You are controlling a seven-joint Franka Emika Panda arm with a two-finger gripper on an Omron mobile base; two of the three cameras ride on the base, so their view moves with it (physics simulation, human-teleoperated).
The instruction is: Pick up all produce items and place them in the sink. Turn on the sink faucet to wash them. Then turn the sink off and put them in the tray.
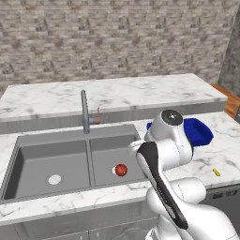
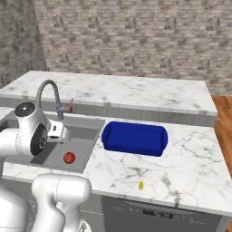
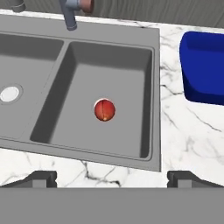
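A small round red-orange fruit (image 3: 104, 110) rests on the drain of the right bowl of the grey double sink (image 3: 155, 92); the left base view has the fruit (image 1: 121, 169) and the right base view has the fruit (image 2: 69, 157) in that same bowl. My gripper (image 3: 114, 179) hangs open and empty above the sink's front rim, well clear of the fruit. The grey gooseneck faucet (image 1: 85, 112) stands behind the divider, its lever (image 3: 85, 5) marked red. No water shows. The deep-blue tray (image 2: 133, 138) lies on the counter right of the sink.
A small yellow object (image 2: 141, 185) lies on the marble counter (image 2: 190, 158) near its front edge, right of the sink. A raised marble ledge (image 1: 112, 93) and a brick wall run behind. The left bowl's white drain (image 1: 54, 179) is bare.
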